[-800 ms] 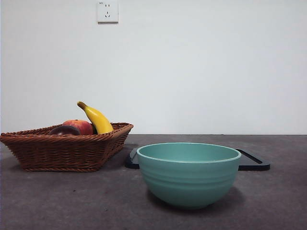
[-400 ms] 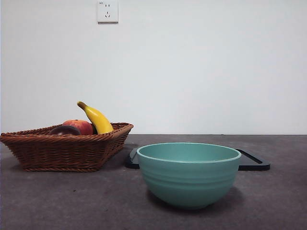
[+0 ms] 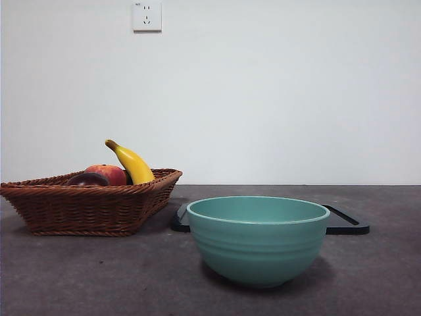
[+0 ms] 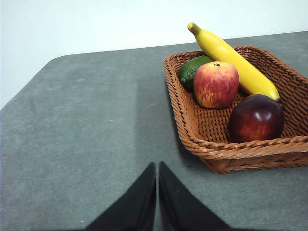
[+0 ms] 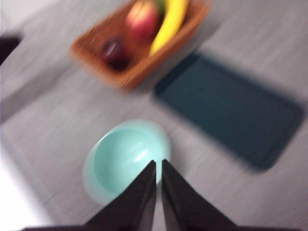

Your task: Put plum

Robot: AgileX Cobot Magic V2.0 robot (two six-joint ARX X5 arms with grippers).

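Note:
The dark maroon plum [image 4: 256, 118] lies in a brown wicker basket [image 4: 202, 129] beside a red-orange peach [image 4: 216, 84], a yellow banana [image 4: 235, 61] and a green fruit [image 4: 192, 70]. From the front, only the top of the plum [image 3: 87, 179] shows over the basket [image 3: 85, 207] rim. My left gripper [image 4: 157, 169] is shut and empty, hovering over bare table beside the basket. My right gripper [image 5: 159, 166] is shut and empty, high over the table, short of the teal bowl [image 5: 126, 160]; its view is blurred, with the plum [image 5: 114, 50] a dark blob in the basket. No arm appears in the front view.
The teal bowl [image 3: 258, 239] stands in the front middle of the grey table. A flat black tray [image 3: 345, 221] lies behind it, to the right of the basket, also seen as the tray [image 5: 231, 108]. A wall socket [image 3: 147, 16] is on the white wall.
The front view is almost unchanged; the scene has shifted a pixel or two to the left. No object has moved.

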